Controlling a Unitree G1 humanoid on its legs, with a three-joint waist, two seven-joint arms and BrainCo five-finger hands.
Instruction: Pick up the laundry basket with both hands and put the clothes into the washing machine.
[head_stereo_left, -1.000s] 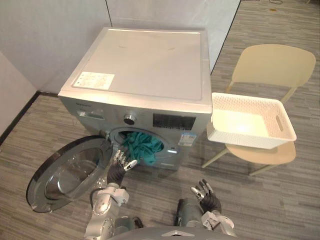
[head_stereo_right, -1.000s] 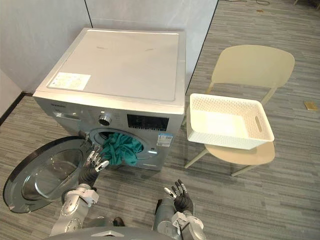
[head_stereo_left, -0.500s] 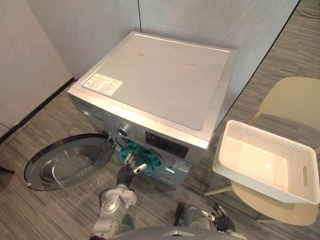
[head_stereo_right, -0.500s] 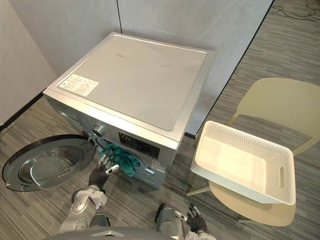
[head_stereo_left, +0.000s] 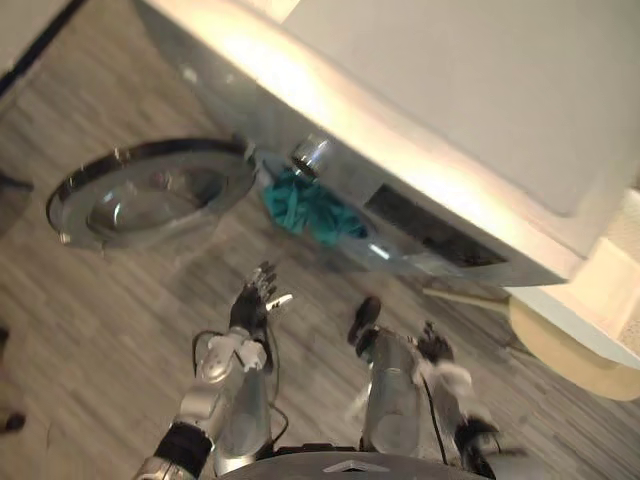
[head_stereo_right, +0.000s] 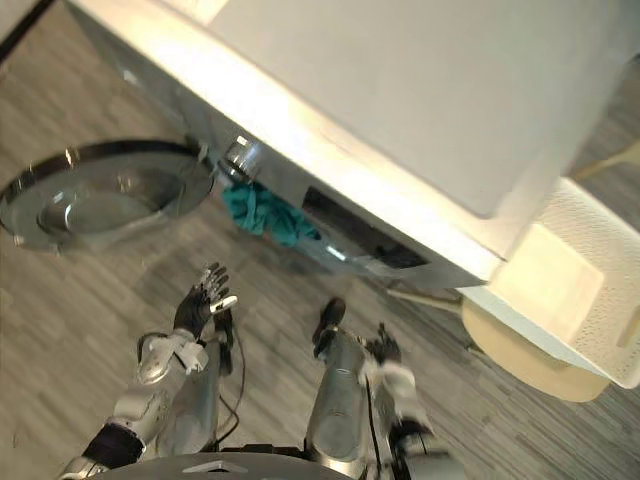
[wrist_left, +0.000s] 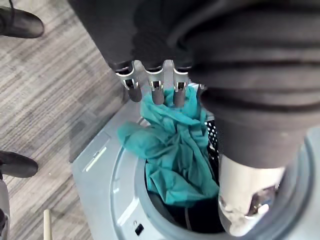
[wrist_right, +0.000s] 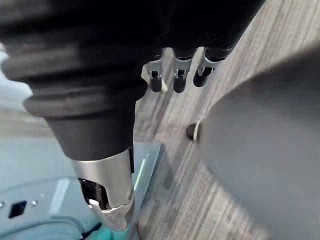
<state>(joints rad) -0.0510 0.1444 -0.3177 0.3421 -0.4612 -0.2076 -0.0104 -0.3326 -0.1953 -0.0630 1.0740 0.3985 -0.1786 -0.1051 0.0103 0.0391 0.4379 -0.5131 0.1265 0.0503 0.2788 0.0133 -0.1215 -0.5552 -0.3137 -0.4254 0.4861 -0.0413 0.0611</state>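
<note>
The silver washing machine stands in front of me with its round door swung open to the left. Teal clothes bulge out of the drum opening and hang over its rim; the left wrist view shows them close up. My left hand hovers open above the floor, short of the opening and apart from the cloth, with its fingers straight. My right hand is low by my body, fingers relaxed and holding nothing. The white laundry basket sits on a chair at the right.
The pale chair under the basket stands right of the machine. The open door sticks out over the wood-look floor on the left. My own two dark feet stand in front of the machine.
The camera has swung down and much closer to the machine. My left hand has drawn back from the teal clothes at the drum opening. The right hand stays low.
</note>
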